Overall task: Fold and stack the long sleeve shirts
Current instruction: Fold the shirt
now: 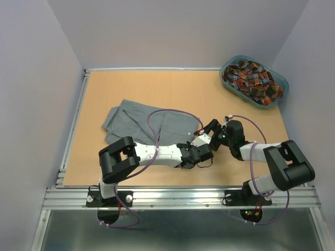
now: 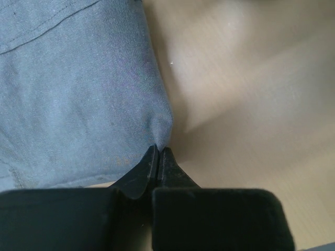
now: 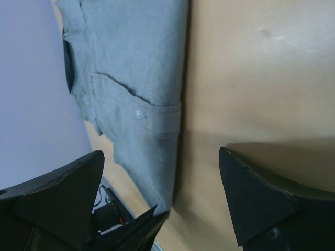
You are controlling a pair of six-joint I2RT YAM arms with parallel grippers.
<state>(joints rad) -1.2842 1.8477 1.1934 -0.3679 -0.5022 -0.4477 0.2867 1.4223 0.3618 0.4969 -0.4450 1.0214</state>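
Pinching a corner of the grey shirt (image 2: 78, 94), the left hand (image 2: 158, 151) is clenched; the right hand (image 3: 162, 154) gapes empty.

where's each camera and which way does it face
top external: above and behind the bases, looking down at table, grey shirt, basket with plaid shirt; left arm, right arm show
left wrist: on the left arm, facing along its jaws, shut on the shirt's edge
right wrist: on the right arm, facing between its open jaws at shirt and table
shared: all see the grey shirt
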